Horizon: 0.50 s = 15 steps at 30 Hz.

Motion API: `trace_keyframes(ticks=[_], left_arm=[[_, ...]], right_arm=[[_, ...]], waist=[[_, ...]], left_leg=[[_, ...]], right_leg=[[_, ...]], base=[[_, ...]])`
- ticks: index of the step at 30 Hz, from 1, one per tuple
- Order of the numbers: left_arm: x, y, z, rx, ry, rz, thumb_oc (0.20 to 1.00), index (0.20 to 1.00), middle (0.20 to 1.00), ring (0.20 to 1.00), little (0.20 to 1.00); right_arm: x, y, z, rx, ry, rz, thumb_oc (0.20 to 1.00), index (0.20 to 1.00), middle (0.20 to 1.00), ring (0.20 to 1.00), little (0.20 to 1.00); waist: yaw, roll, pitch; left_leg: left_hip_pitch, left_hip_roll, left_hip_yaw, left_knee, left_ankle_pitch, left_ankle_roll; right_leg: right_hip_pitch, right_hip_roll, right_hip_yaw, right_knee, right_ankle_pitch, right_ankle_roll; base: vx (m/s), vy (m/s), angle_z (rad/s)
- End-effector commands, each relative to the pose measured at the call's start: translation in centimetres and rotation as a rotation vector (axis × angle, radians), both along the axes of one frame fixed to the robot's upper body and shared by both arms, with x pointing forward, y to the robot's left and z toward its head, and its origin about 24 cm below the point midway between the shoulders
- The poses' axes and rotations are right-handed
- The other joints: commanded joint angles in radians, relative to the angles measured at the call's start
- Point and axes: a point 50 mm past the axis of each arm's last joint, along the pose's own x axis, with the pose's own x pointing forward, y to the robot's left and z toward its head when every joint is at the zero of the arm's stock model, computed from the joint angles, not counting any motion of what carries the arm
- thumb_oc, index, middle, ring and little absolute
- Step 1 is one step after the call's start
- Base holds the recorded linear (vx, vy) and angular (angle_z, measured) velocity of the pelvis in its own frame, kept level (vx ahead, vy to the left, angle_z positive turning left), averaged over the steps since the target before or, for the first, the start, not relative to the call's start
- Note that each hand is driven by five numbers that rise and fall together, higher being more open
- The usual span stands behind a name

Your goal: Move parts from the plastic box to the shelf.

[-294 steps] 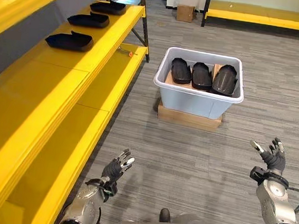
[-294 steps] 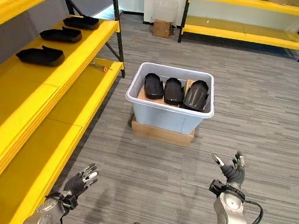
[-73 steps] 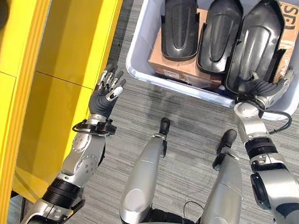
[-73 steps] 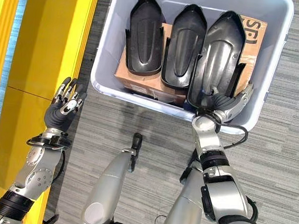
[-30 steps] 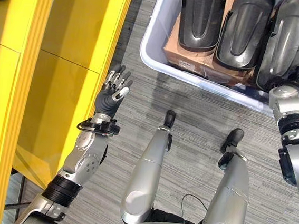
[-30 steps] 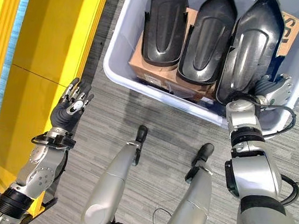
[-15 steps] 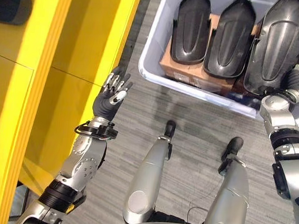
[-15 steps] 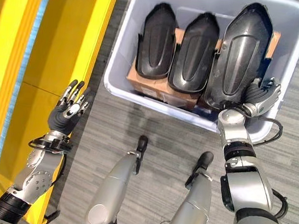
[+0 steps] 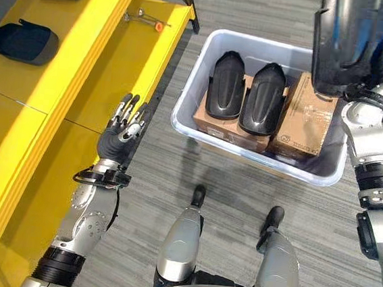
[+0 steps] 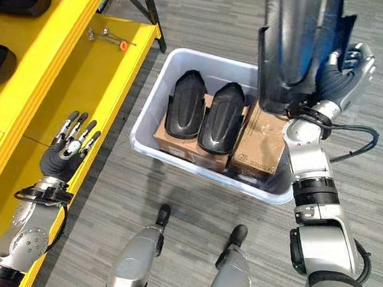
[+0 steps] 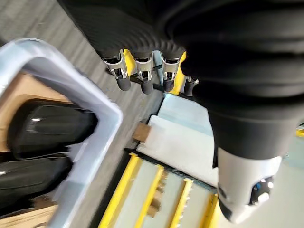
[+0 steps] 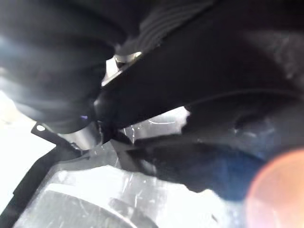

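my right hand had lifted the large black part clear of the plastic box; half a second earlier it still lay in there. it hung at the upper right of the frame, fingers curled round its lower edge, so the carry to the yellow shelf at upper left came next, i judged. the box kept two smaller parts on cardboard cartons. my left hand stayed spread wide by the shelf edge, empty.

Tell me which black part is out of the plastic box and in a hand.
The large black part, held upright above the box in the right hand; the other two black parts lie inside on cardboard.
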Motion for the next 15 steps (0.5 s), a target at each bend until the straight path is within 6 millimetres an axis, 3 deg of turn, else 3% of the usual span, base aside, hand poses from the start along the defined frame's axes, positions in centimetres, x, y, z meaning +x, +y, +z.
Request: trace_keyframes(ticks=[1, 4, 6, 10, 11, 13, 14, 15], left_arm=[[-0.4, 0.4, 0.6, 0.043, -0.028, -0.001, 1.000, 1.000, 1.000, 1.000, 1.000], [-0.7, 0.7, -0.1, 0.105, 0.012, 0.023, 1.000, 1.000, 1.000, 1.000, 1.000], [-0.5, 0.6, -0.1, 0.171, 0.039, 0.013, 1.000, 1.000, 1.000, 1.000, 1.000], [-0.5, 0.3, -1.1, 0.161, 0.091, -0.014, 1.000, 1.000, 1.000, 1.000, 1.000], [-0.8, 0.2, -2.0, 0.152, 0.137, -0.016, 1.000, 1.000, 1.000, 1.000, 1.000], [-1.1, 0.1, -2.7, 0.164, 0.168, -0.016, 1.000, 1.000, 1.000, 1.000, 1.000], [-1.3, -0.1, -3.3, 0.149, 0.189, -0.017, 1.000, 1.000, 1.000, 1.000, 1.000], [-1.4, -0.1, -3.5, 0.140, 0.193, -0.015, 1.000, 1.000, 1.000, 1.000, 1.000]], right_arm=[[0.2, 2.2, -0.3, 0.057, 0.028, 0.231, 0.200, 0.200, 0.200, 0.200, 0.200], [0.1, 5.1, -4.3, 0.195, 0.157, 0.450, 0.200, 0.200, 0.200, 0.200, 0.200], [-0.7, 8.2, -6.7, 0.225, 0.212, 0.595, 0.200, 0.200, 0.200, 0.200, 0.200], [-1.7, 9.8, -8.8, 0.251, 0.260, 0.665, 0.200, 0.200, 0.200, 0.200, 0.200], [-2.2, 10.7, -9.7, 0.253, 0.281, 0.695, 0.200, 0.200, 0.200, 0.200, 0.200], [-2.5, 11.4, -10.4, 0.256, 0.297, 0.721, 0.200, 0.200, 0.200, 0.200, 0.200], [-3.0, 11.5, -11.2, 0.271, 0.321, 0.731, 0.200, 0.200, 0.200, 0.200, 0.200], [-3.1, 11.4, -11.4, 0.273, 0.324, 0.730, 0.200, 0.200, 0.200, 0.200, 0.200]], waist=[[0.039, -0.035, -0.056], [0.049, -0.068, -0.077], [0.054, -0.108, -0.103], [0.053, -0.134, -0.137], [0.060, -0.142, -0.153], [0.065, -0.143, -0.168], [0.055, -0.139, -0.183], [0.050, -0.140, -0.189]], left_leg=[[-0.038, -0.014, 0.050, -0.038, 0.058, 0.049], [-0.017, -0.037, 0.046, -0.009, 0.022, 0.059], [-0.014, -0.080, 0.050, 0.027, -0.019, 0.082], [0.003, -0.109, 0.071, 0.048, -0.057, 0.106], [0.024, -0.113, 0.090, 0.055, -0.078, 0.115], [0.043, -0.113, 0.106, 0.053, -0.087, 0.123], [0.052, -0.121, 0.088, 0.046, -0.091, 0.135], [0.050, -0.125, 0.081, 0.041, -0.087, 0.139]], right_leg=[[0.111, -0.002, -0.072, 0.039, -0.149, -0.016], [0.170, -0.019, -0.074, -0.029, -0.115, 0.008], [0.206, -0.051, -0.065, -0.125, -0.027, 0.045], [0.212, -0.087, -0.074, -0.173, 0.070, 0.066], [0.197, -0.104, -0.106, -0.150, 0.102, 0.066], [0.187, -0.111, -0.116, -0.110, 0.103, 0.064], [0.185, -0.068, -0.077, -0.088, 0.057, 0.051], [0.181, -0.055, -0.064, -0.087, 0.047, 0.048]], base=[[0.09, 0.249, 0.07], [0.05, 0.343, 0.08], [-0.05, 0.454, 0.03], [-0.03, 0.280, 0.00], [0.01, 0.265, -0.09], [0.04, 0.228, -0.21], [0.06, 0.155, -0.67], [0.14, 0.145, -0.52]])
